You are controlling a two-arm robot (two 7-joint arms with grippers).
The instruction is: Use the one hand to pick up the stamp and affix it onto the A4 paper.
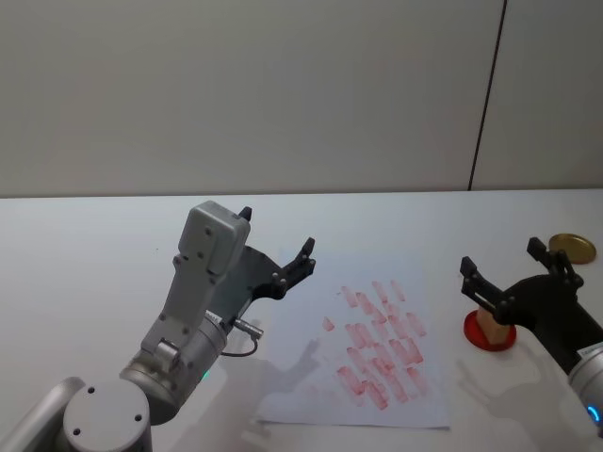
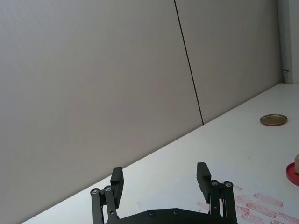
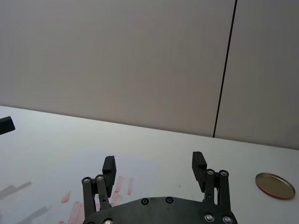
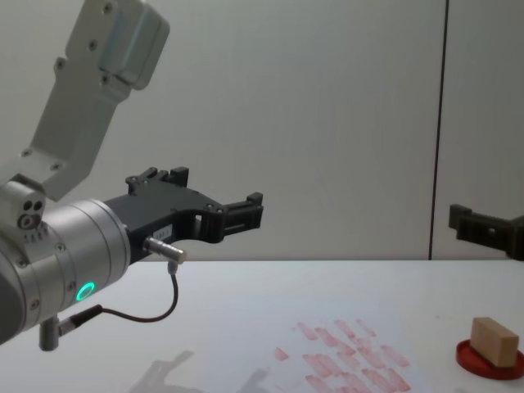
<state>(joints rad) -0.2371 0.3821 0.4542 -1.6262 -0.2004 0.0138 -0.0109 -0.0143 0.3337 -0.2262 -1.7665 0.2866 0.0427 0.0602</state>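
Note:
The stamp, a small tan wooden block, stands on a flat round red ink pad at the right of the table; the chest view has the stamp low on the right. My right gripper hovers open above it, its fingers clear of the wood, and its own wrist view also has the right gripper open. The A4 paper, covered with red stamp marks, lies mid-table. My left gripper hangs open and empty above the table, left of the paper.
A round gold lid lies behind the ink pad near the table's right edge. The large left arm rises over the table's left front. A plain wall stands behind the table.

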